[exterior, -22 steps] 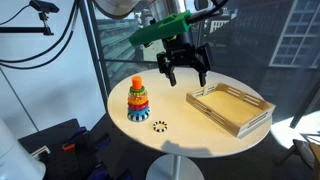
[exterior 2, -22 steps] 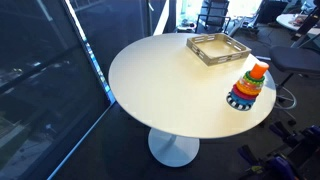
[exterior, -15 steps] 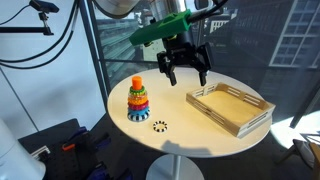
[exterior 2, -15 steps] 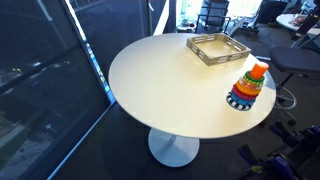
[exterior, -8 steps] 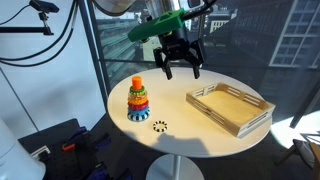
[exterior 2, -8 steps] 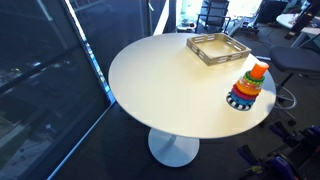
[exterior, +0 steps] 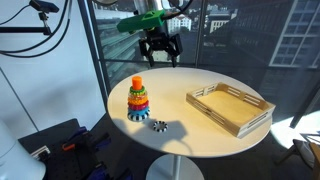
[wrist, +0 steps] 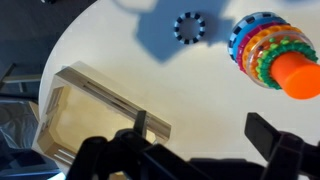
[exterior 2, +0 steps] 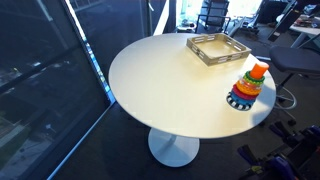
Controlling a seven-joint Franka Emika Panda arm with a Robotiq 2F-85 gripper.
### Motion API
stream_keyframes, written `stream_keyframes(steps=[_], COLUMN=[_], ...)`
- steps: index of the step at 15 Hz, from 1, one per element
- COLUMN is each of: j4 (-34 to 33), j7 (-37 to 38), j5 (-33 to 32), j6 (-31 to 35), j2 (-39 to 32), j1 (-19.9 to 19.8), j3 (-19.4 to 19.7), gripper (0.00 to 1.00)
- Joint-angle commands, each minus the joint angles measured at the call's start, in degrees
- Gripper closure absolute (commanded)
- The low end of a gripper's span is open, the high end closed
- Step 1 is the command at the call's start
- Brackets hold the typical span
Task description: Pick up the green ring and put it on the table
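Round white table (exterior: 195,88) on a single pedestal, dark glazing behind; we record the scene from the task item outward. We find the green ring (wrist: 259,66) threaded on the stacking toy (exterior: 139,100), directly beneath the orange top piece (wrist: 300,76), with yellow and blue rings below it; it has not been lifted. In the wrist view the toy lies at about 2 o'clock, and the black-and-white toothed ring (wrist: 188,27) at 12 o'clock lies flat on the table, clear of the toy. The wooden tray (exterior: 215,116) sits well apart, at roughly 3 o'clock from the toy in an exterior view. As to change: over the last second and a half the gripper (exterior: 160,60) has risen and travelled away from the tray side, and now hangs high at about 1 o'clock from the toy, jaws spread wide and holding nothing. We judge this to be repositioning for the approach; descent and grasp remain outstanding. The orange piece above the ring may obstruct a clean pinch.
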State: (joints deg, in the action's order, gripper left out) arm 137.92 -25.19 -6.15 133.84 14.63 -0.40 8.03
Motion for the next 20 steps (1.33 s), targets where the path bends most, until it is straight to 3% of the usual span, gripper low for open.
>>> stream_keyframes(steps=[1, 9, 18, 20], j4=[-0.87, -0.25, 2.95, 3.85], j7=[-1.46, 1.85, 12.80, 15.77], j5=[2.40, 2.37, 8.39, 7.29], j6=[-6.23, -17.88, -14.34, -12.16], j2=[1.71, 3.91, 4.18, 4.42], j1=[1.24, 2.36, 3.60, 3.25], j3=[-1.23, -4.03, -7.40, -8.33], gripper=[0.00, 0.00, 0.00, 0.00])
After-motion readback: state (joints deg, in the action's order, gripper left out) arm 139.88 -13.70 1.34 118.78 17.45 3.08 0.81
